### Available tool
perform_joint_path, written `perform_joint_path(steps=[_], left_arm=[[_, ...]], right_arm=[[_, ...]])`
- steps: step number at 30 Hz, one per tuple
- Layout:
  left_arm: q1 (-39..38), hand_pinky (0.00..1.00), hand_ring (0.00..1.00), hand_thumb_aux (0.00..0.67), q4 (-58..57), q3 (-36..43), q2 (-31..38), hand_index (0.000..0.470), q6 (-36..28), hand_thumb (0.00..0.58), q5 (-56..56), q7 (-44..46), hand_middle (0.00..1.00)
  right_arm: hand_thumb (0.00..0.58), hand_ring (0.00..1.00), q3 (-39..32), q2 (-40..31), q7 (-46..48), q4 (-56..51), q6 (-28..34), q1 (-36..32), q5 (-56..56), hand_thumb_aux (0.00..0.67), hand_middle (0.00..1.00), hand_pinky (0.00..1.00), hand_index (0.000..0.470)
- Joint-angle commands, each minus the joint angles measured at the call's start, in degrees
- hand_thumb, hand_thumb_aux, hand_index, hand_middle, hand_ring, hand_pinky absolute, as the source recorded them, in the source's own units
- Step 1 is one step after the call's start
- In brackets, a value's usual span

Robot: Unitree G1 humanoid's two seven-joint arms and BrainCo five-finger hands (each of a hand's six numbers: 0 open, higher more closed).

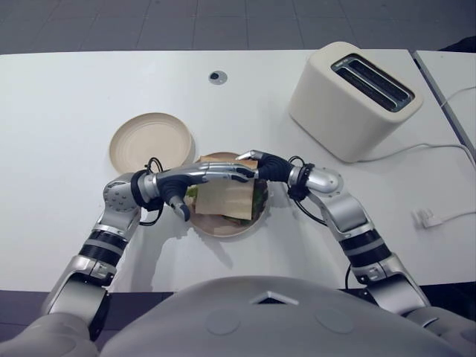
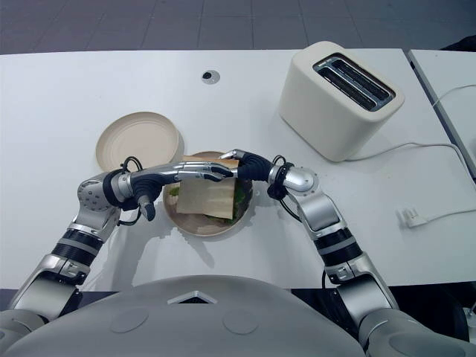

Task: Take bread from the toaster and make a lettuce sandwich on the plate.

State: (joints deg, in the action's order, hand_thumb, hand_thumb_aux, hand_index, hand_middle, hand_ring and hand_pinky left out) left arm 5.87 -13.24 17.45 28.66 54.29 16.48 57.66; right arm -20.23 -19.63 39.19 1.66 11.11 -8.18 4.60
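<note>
1. The white table [image 1: 67,97] carries a cream two-slot toaster [image 1: 335,111] at the far right. No bread stands above its slots.
2. The sandwich plate [image 1: 223,231] sits at the near centre. Just above it is a top bread slice [image 1: 227,198], with lettuce [image 2: 239,195] showing at its right edge and more filling at the near edge.
3. The left hand [image 1: 202,175] reaches in from the left. Its fingers [image 1: 236,172] are stretched out flat along the far edge of the slice, the thumb hangs down apart from them, and nothing is clamped.
4. The right hand [image 1: 269,167] meets the far right corner of the slice, tip to tip with the left hand. I cannot tell whether it grips.
5. An empty second plate [image 1: 151,141] lies just beyond and to the left, beside the sandwich plate.
6. The toaster's cord [image 1: 416,146] runs right, and its plug [image 1: 425,217] lies loose on the table.
</note>
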Motion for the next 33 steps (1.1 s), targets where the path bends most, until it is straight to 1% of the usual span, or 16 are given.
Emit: perform_joint_path(steps=[1,7,11,15,16,17,18,19,20,22,24,26,27,29,32,33], left_arm=[[-2.6,0.00,0.00,0.000,2.6,2.5,2.2,0.000,-0.6,0.000,-1.2,2.1,0.00],[-2.4,0.00,0.00,0.000,-3.3,5.6,2.7,0.000,-1.4,0.000,-3.5,5.2,0.00],[3.1,0.00,0.00,0.000,-17.4,4.9,-0.8,0.000,-1.4,0.000,-9.7,2.1,0.00],[4.3,0.00,0.00,0.000,-25.2,7.7,-2.8,0.000,0.0,0.000,-10.3,4.5,0.00],[4.4,0.00,0.00,0.000,-26.1,8.2,-3.0,0.000,0.6,0.000,-10.4,4.8,0.00],[4.4,0.00,0.00,0.000,-26.8,8.6,-3.2,0.000,1.0,0.000,-10.3,5.2,0.00],[4.3,0.00,0.00,0.000,-27.3,9.0,-3.4,0.000,1.4,0.000,-10.3,5.5,0.00],[4.4,0.00,0.00,0.000,-27.8,9.5,-3.6,0.000,1.8,0.000,-10.4,5.7,0.00],[4.4,0.00,0.00,0.000,-28.3,9.8,-3.8,0.000,2.1,0.000,-10.5,5.8,0.00],[4.8,0.00,0.00,0.000,-29.0,10.3,-4.1,0.000,2.7,0.000,-10.6,5.7,0.00],[5.7,0.00,0.00,0.000,-29.7,10.1,-4.7,0.000,3.4,0.000,-10.3,5.0,0.00],[6.8,0.00,0.00,0.000,-29.8,9.5,-5.4,0.000,3.8,0.000,-9.6,4.3,0.00],[7.2,0.00,0.00,0.000,-29.6,9.1,-5.7,0.000,4.0,0.000,-9.1,3.9,0.00],[8.1,0.00,0.00,0.000,-27.4,7.4,-6.8,0.000,4.6,0.000,-6.9,2.3,0.00],[8.4,0.00,0.00,0.000,-21.7,5.2,-7.9,0.000,4.2,0.000,-2.8,0.6,0.00],[8.3,0.00,0.00,0.066,-19.3,4.5,-8.0,0.046,3.8,0.108,-1.2,0.2,0.00]], right_arm=[[0.580,1.00,-0.7,0.3,-1.1,-2.2,-0.1,-1.4,-2.7,0.670,1.00,1.00,0.470],[0.580,1.00,-0.1,0.7,-1.9,-1.4,-0.5,-1.2,-3.7,0.670,1.00,1.00,0.470],[0.580,1.00,-0.2,0.6,-2.0,-1.2,-1.0,-1.4,-4.4,0.670,1.00,1.00,0.470],[0.580,1.00,-1.3,-0.5,-2.2,-0.3,-3.2,-1.7,-7.2,0.670,1.00,1.00,0.470],[0.310,0.94,-1.4,-0.7,-2.3,-0.1,-4.0,-1.7,-7.9,0.213,0.94,0.94,0.149],[0.000,0.79,-1.8,-1.0,-2.4,-0.1,-5.0,-1.9,-8.8,0.000,0.79,0.79,0.000],[0.000,0.62,-2.0,-1.3,-2.5,0.2,-6.5,-2.3,-9.6,0.000,0.62,0.62,0.000],[0.000,0.55,-2.2,-1.6,-2.7,0.4,-8.0,-2.7,-10.5,0.000,0.55,0.55,0.000],[0.000,0.53,-1.6,-1.1,-4.2,0.0,-9.1,-3.3,-11.1,0.000,0.53,0.53,0.000],[0.000,0.52,1.8,0.7,-14.0,-4.8,-13.5,-7.0,-15.6,0.000,0.52,0.52,0.000],[0.000,0.41,5.8,-0.1,-25.2,-10.0,-19.2,-11.5,-21.1,0.000,0.41,0.41,0.000],[0.000,0.34,10.1,-0.8,-29.9,-11.8,-22.8,-14.0,-20.6,0.000,0.34,0.34,0.000],[0.000,0.32,11.6,-0.7,-30.3,-12.1,-24.0,-14.7,-19.3,0.000,0.32,0.32,0.000],[0.000,0.38,13.0,-1.2,-28.0,-12.8,-26.8,-15.2,-16.1,0.000,0.38,0.38,0.000],[0.000,0.38,13.0,-2.3,-23.1,-12.1,-29.2,-14.4,-12.4,0.000,0.38,0.38,0.000],[0.000,0.53,12.5,-2.8,-19.5,-11.0,-29.3,-13.6,-9.9,0.000,0.53,0.53,0.000]])
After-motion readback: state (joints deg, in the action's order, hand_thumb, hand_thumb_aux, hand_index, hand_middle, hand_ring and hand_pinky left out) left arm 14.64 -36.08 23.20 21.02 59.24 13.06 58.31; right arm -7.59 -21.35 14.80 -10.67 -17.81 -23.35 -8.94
